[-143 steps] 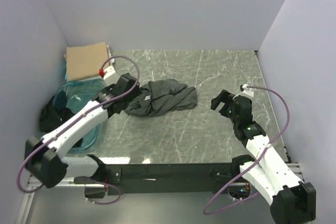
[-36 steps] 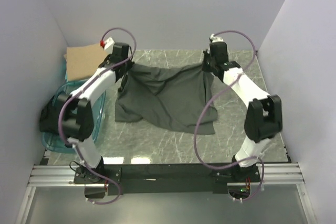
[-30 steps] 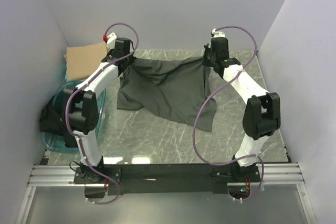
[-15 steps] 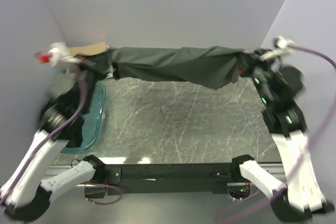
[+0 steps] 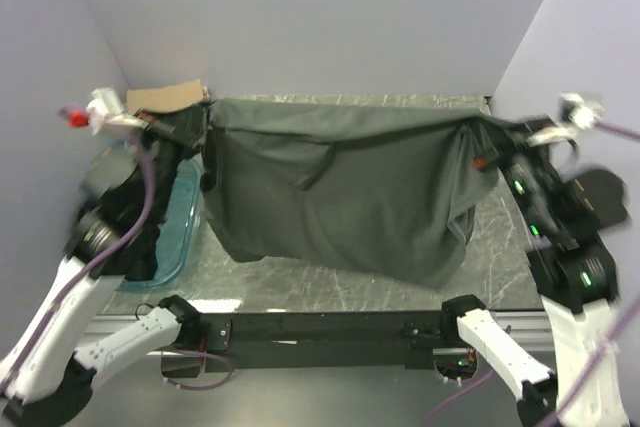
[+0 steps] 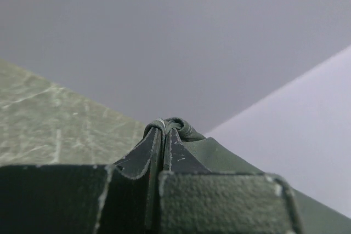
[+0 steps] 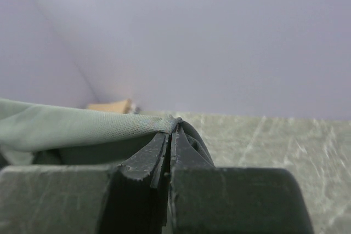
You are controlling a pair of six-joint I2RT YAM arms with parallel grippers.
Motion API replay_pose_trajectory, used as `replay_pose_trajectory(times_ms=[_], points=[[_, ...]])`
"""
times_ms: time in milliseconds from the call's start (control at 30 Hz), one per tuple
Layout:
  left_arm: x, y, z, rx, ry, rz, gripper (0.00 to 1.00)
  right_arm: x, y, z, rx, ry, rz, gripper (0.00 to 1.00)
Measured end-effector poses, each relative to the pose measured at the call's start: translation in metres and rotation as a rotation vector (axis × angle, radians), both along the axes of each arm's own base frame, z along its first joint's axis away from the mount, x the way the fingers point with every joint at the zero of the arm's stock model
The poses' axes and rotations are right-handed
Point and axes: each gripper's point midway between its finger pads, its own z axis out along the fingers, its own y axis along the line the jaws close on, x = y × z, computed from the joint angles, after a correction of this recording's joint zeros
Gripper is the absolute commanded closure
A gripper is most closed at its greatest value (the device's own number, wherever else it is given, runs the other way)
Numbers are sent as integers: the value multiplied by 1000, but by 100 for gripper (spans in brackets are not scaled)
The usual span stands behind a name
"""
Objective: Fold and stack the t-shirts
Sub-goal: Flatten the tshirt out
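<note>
You held grey shirt up above table, spread wide between both grippers. Lower edge hung near table; contact unclear. Left gripper was clenched on one top corner, right gripper on the other. Cloth looked light and limp, sagged mid-span, no stiffness. Thin pinch could slip; seamed corners judged best hold. Tan cardboard lay back left.

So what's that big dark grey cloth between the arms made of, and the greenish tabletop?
The dark charcoal-grey t-shirt looks like soft matte knit, probably cotton: it drapes in folds, and the right wrist view shows a fine weave. The grey-green tabletop looks like polished marble or a marble-print laminate: pale veins, bright reflections near the front edge.
</note>
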Motion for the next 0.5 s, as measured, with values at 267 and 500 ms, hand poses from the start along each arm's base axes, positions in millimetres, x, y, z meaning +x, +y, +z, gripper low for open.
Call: replay_pose_trajectory(times_ms=[267,500], points=[[149,-19,-108,193,351,230,61,183,9,-127,-99,391,-162,77],[260,-18,-306,396,821,250,1,302,6,-346,-228,888,-221,13]])
